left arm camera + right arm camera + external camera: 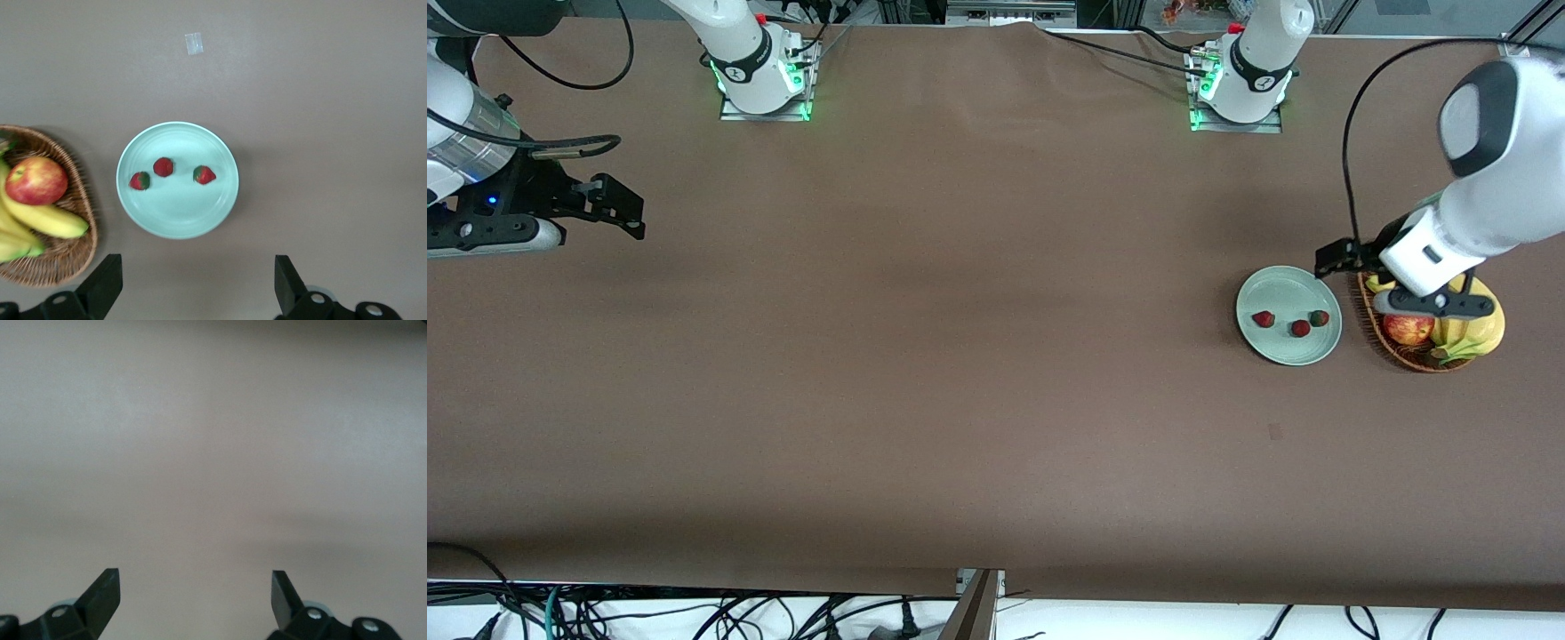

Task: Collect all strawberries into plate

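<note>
lying in a loose row on the mint-green plate (1288,293): three strawberries, all inside the rim, none touching another. sitting toward the right arm's end of the row, the first strawberry (1263,319); resting in the middle and slightly nearer to the front camera, the second strawberry (1300,328); lying toward the left arm's end, the third strawberry (1320,317), showing its green top. appearing again in the left wrist view, the same plate (177,213) with the berries (163,167) grouped near its centre.

sitting just beside the plate, toward the left arm's end of the table: a brown wicker basket (1371,324), holding a red apple (1408,329) and yellow bananas (1474,331).

hanging above the plate's rim and the basket's edge, the left gripper (1336,260), fingers (103,283) spread wide and gripping nothing. hovering over bare brown table (960,356) at the right arm's end, well apart from the plate, the right gripper (627,209), waiting, fingers (103,593) likewise spread apart and holding nothing.

lying on the tabletop nearer to the front camera than the plate, a small pale square of tape (194,43).
</note>
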Robot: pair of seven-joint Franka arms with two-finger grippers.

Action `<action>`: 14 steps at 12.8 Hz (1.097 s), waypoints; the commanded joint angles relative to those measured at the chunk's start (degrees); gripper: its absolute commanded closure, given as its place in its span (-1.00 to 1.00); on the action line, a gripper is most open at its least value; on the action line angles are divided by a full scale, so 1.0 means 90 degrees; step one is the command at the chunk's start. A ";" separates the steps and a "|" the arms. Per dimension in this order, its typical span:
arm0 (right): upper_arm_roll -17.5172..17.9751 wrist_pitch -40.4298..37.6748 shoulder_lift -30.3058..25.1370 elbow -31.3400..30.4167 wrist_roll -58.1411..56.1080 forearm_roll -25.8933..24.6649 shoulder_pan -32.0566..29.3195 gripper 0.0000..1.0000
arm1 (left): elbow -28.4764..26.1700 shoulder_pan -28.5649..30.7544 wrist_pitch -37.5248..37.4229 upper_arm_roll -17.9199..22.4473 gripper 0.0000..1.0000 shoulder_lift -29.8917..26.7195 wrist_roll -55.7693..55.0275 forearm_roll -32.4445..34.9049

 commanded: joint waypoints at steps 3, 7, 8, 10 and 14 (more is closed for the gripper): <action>0.0057 -0.0081 0.0088 0.0183 -0.0009 0.0015 -0.0092 -1.00 | 0.1307 -0.0062 -0.1419 -0.0053 -1.00 -0.0006 -0.0272 -0.0080; 0.0058 -0.0081 0.0088 0.0193 0.0010 0.0025 -0.0082 -1.00 | 0.1689 -0.0033 -0.1927 -0.0043 -1.00 0.0013 -0.0390 -0.0070; 0.0057 -0.0081 0.0088 0.0193 0.0010 0.0025 -0.0082 -1.00 | 0.1709 -0.0023 -0.2025 -0.0033 -1.00 0.0013 -0.0370 -0.0050; 0.0057 -0.0081 0.0088 0.0193 0.0010 0.0025 -0.0082 -1.00 | 0.1739 0.0007 -0.2017 -0.0023 -1.00 0.0003 -0.0282 0.0231; 0.0057 -0.0081 0.0088 0.0193 0.0010 0.0025 -0.0082 -1.00 | 0.1739 0.0007 -0.1997 -0.0033 -1.00 0.0013 -0.0096 0.0272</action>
